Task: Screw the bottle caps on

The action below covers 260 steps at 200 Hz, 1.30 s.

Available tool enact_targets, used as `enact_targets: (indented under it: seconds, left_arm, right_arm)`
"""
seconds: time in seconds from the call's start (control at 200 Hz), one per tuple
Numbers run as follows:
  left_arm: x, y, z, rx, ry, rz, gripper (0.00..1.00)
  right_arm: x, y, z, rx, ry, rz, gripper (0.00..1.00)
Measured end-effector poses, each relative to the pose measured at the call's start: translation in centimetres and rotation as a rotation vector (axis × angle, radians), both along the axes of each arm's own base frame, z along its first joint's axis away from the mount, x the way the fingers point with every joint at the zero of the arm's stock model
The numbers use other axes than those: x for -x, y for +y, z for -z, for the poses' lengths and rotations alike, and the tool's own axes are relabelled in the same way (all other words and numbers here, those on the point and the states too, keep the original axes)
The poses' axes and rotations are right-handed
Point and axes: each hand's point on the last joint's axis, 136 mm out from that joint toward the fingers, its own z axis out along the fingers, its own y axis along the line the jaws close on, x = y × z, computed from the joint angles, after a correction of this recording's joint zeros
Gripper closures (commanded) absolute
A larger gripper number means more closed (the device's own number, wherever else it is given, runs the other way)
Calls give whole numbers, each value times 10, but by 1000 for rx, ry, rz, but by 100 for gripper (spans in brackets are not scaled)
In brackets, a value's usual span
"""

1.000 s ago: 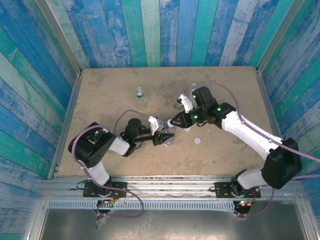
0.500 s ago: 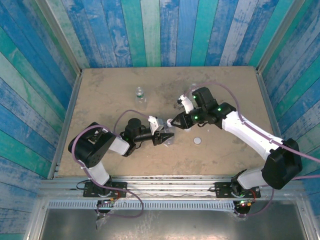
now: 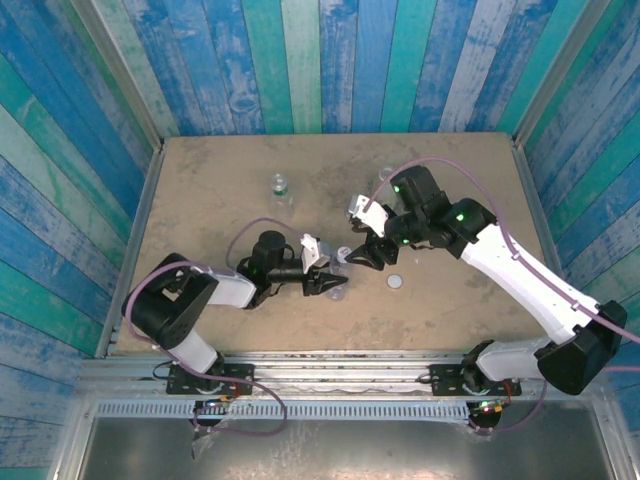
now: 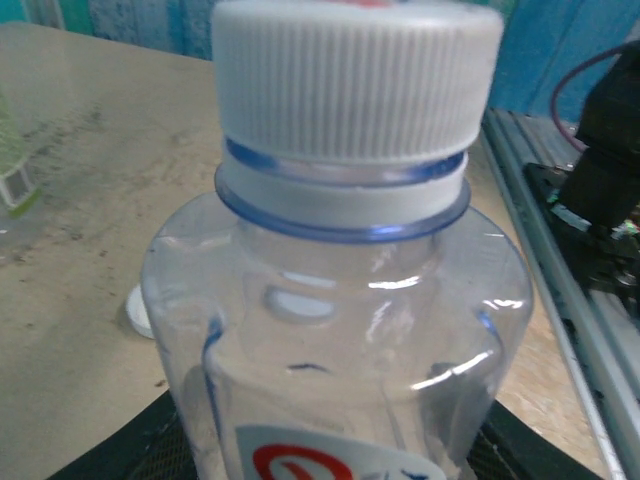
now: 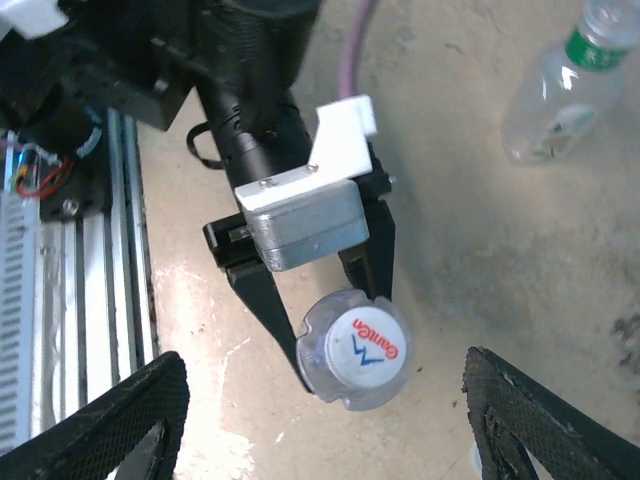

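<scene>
Left hand [image 3: 330, 283] grips a capped blue-tinted bottle [image 4: 340, 330]; right hand [image 3: 362, 256] spread wide; loose cap [image 3: 395, 282] lies on desk [image 3: 200, 210].

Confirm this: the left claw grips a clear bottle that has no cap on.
Not quite. The left claw grips the clear bottle, but a white cap sits on its neck; the left wrist view shows it.

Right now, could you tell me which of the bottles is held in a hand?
The white-capped bottle gripped by the left hand; the green-labelled bottle sits free on the table farther back, touched by nothing.
</scene>
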Motion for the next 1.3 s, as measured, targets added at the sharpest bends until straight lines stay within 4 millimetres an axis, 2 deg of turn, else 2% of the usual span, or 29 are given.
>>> enact_targets:
  seconds: [0.175, 0.416, 0.596, 0.751, 0.952, 1.302]
  left_arm:
    - [12, 3, -2, -16, 17, 42, 47]
    - [18, 4, -7, -13, 11, 67, 47]
    - [21, 4, -9, -7, 13, 77, 47]
    - [22, 5, -10, -3, 9, 78, 47]
    - [22, 6, -9, -5, 13, 72, 47]
    - [16, 6, -11, 11, 21, 17, 48]
  right_arm:
    - [-2, 8, -2, 56, -42, -142, 31]
    - [0, 14, 28, 125, 35, -243, 37]
    - [5, 17, 41, 142, 80, -280, 40]
    - [4, 21, 52, 155, 116, -298, 52]
    - [5, 23, 54, 158, 141, -315, 71]
    - [3, 25, 53, 156, 172, -266, 73]
